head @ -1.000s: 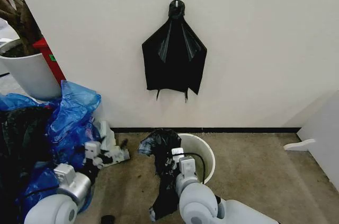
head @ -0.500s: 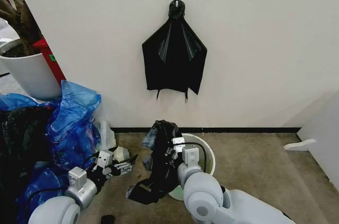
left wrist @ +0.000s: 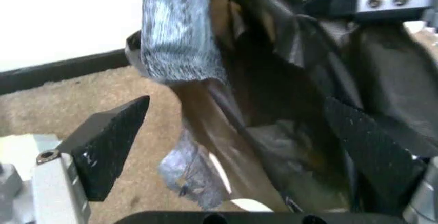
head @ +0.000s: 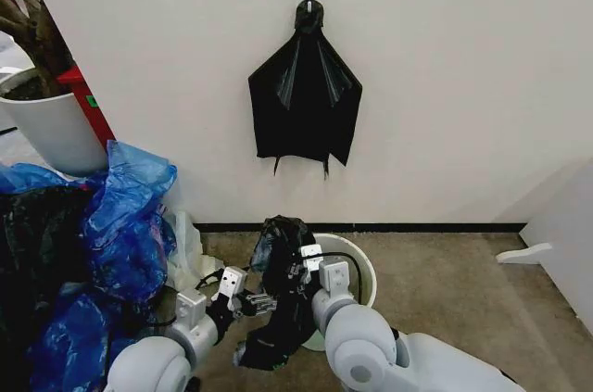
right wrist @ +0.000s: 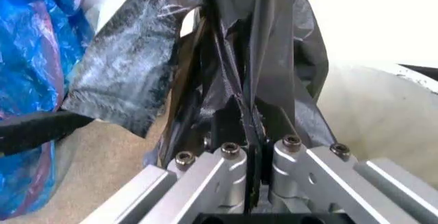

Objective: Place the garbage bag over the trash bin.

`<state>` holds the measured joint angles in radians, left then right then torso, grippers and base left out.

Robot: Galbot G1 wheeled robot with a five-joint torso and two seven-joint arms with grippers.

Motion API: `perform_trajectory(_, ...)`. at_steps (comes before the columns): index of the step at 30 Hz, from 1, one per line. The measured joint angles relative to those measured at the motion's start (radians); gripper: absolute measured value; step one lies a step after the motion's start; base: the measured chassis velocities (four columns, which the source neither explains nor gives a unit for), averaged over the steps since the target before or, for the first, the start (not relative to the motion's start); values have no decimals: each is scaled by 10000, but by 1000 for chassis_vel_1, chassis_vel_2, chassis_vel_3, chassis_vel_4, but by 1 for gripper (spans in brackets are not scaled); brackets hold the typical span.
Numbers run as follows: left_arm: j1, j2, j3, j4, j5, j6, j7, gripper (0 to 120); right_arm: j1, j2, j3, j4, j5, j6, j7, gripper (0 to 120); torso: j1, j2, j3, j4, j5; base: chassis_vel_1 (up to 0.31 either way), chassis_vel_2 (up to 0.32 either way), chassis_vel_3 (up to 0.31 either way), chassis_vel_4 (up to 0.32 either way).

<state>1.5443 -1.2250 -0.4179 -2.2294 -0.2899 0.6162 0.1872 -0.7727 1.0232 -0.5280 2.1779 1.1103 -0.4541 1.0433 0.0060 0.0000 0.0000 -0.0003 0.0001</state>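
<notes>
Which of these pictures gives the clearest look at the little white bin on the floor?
The head view: the trash bin stands against the wall, its round rim open, the garbage bag hanging at its left side. The right wrist view catches one pale wall of it behind the bag. The left wrist view gives no sure look at it.

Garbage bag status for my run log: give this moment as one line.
right hand: shut on garbage bag | left hand: open at bag | trash bin: uncovered

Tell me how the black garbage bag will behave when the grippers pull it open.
Probably floppy: the garbage bag hangs limp and creased from the right gripper. Likely light and slippery, being thin glossy film.
</notes>
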Motion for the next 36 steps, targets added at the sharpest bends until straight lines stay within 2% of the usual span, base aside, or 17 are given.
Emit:
perform_trajectory(3,-199,-5,163,90,-298,183,-608,100,-43,-99,15,111,38,-18,-4,0,0,0,0,0,0,0,0,0,0)
perform_trajectory(10,-719,-64,534,482,-1039,383,-1313,100,-134,-362,97,348,203,-37,-33,0,0,0,0,0,0,0,0,0,0)
perform_trajectory(14,-1204,-255,974,1026,-1319,417,-1811,100,-188,-452,167,400,231,-46,-125,0,0,0,0,-1,-1,0,0,0,0)
perform_trajectory(22,-1629,-577,1647,1643,-1336,500,-2243,100,-328,-402,176,346,226,-41,-172,0,0,0,0,-1,0,0,0,0,0)
perform_trajectory(36,-2349,-851,2171,2535,-1369,551,-2804,100,-74,-513,144,440,566,-29,-167,0,0,0,0,0,1,0,0,0,0)
